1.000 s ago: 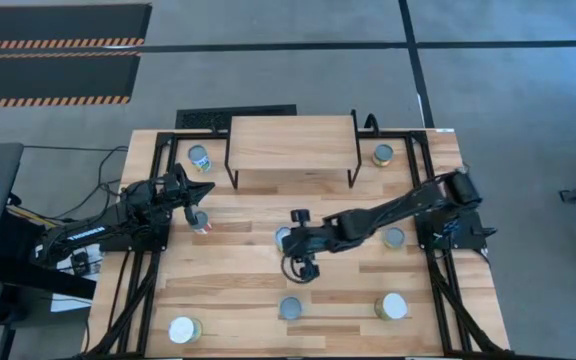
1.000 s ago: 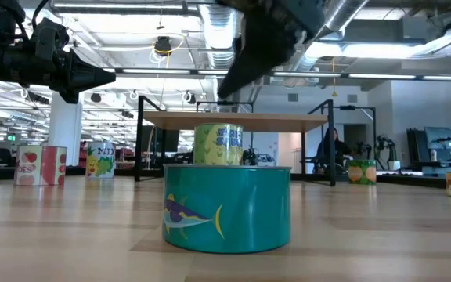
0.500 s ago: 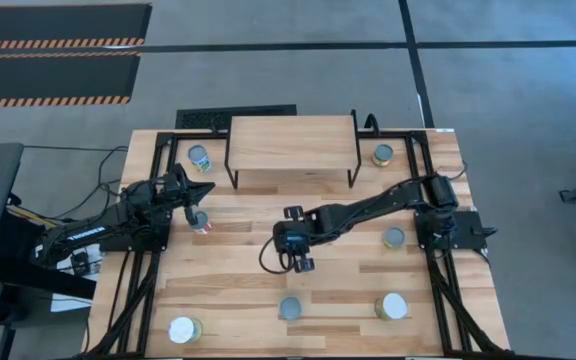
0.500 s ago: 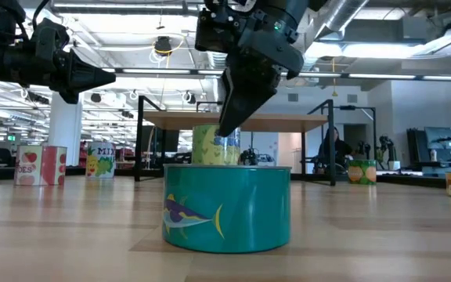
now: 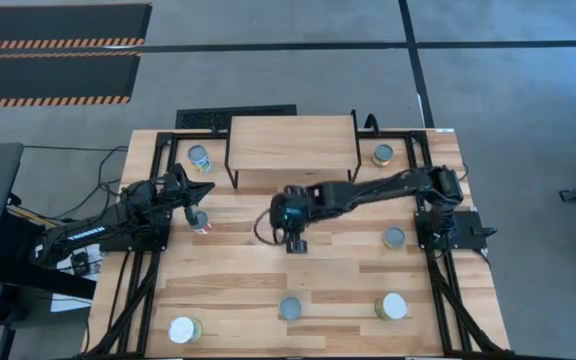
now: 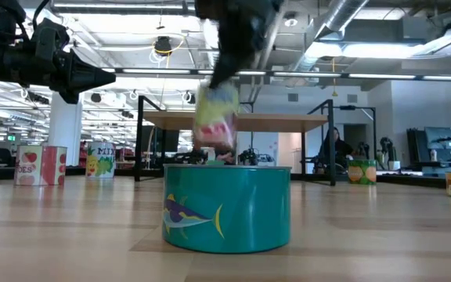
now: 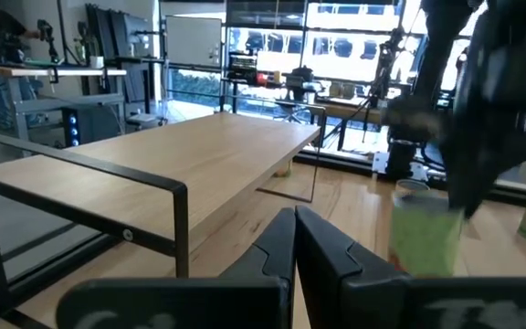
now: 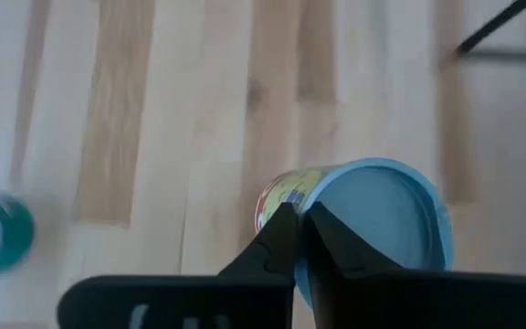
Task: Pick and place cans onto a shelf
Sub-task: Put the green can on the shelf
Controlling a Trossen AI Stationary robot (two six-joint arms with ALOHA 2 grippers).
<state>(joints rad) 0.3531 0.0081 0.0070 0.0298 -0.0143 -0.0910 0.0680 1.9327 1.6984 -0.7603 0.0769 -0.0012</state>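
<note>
My right gripper is shut on a can with a green-yellow label, over the middle of the table in front of the shelf. From above the arm hides this can. The shelf's light-wood board stands on thin black legs at the far edge. My left gripper hangs shut and empty over the table's left side, above a red can. Several other cans stand upright on the tabletop, among them a teal one. My right gripper pinches the can at its top rim, where the silvery top meets the label, between its two nearly touching fingers. The fingers come from above, pointing down. The can hangs tilted below them, lifted clear of the table.
Cans stand at the far left, far right, right and along the near edge. Black frame rails run along both table sides. Bare planks lie between the shelf and the near cans.
My right gripper has come down on the green-yellow can, taken hold of it at the top, and moved toward the far edge and the shelf. The can, upright on the table a second ago, now hangs tilted and lifted clear.
</note>
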